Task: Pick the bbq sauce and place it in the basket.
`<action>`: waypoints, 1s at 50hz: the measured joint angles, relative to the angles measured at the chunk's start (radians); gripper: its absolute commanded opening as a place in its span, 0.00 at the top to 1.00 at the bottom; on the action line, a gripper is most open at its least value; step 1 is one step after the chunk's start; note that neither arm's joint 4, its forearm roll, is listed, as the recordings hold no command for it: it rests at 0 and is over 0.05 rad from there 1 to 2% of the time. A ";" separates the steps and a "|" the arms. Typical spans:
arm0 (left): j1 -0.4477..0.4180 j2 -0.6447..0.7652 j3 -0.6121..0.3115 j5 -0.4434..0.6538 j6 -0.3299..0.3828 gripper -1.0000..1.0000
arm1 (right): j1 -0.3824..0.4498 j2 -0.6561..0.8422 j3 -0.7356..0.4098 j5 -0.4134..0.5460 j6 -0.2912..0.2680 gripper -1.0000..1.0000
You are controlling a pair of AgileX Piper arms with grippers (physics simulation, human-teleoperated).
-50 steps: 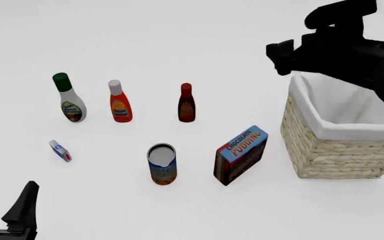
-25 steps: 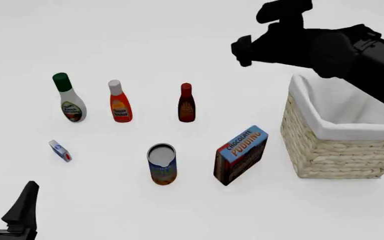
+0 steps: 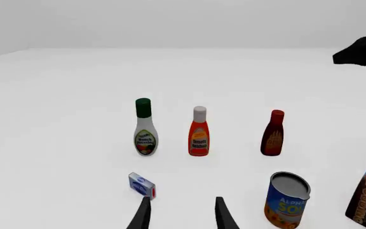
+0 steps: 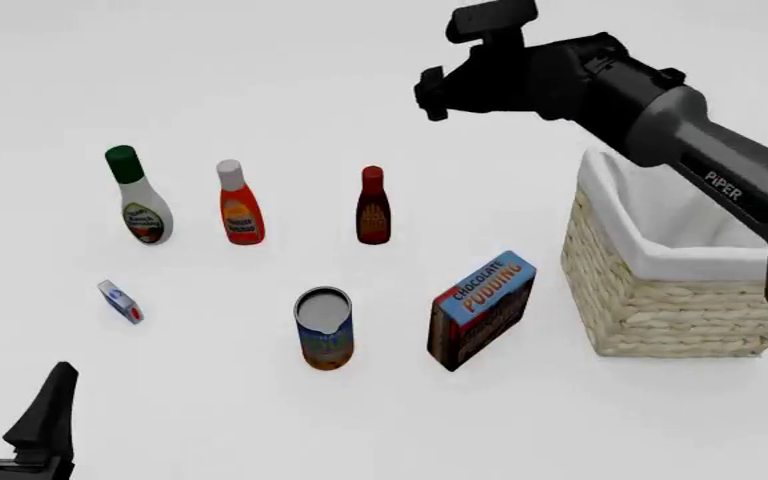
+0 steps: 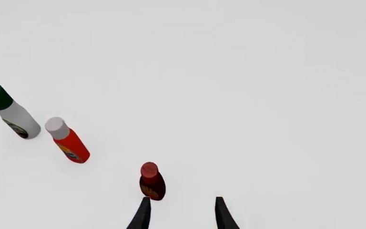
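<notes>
The bbq sauce, a dark red-brown bottle with a red cap, stands upright in the middle of the table. It also shows in the left wrist view and the right wrist view. The wicker basket with white lining stands at the right. My right gripper is open and empty, high above the table, beyond and right of the bbq sauce; its fingers frame the space just beside the bottle. My left gripper is open and empty at the near left corner.
A white bottle with a green cap and an orange-red bottle with a white cap stand left of the bbq sauce. A can, a chocolate pudding box and a small blue-white box stand nearer.
My right arm has swung left, from over the basket's far corner to above the area behind the bbq sauce. The left arm and the objects have not moved.
</notes>
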 measured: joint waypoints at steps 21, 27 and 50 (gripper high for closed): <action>0.000 0.000 0.000 0.000 0.000 0.00 | 0.034 0.174 -0.165 0.057 0.010 0.00; 0.000 0.000 0.000 0.000 0.000 0.00 | 0.044 0.213 -0.199 0.067 0.016 0.00; 0.000 0.000 0.000 0.000 0.000 0.00 | 0.072 0.320 -0.283 0.089 0.032 0.00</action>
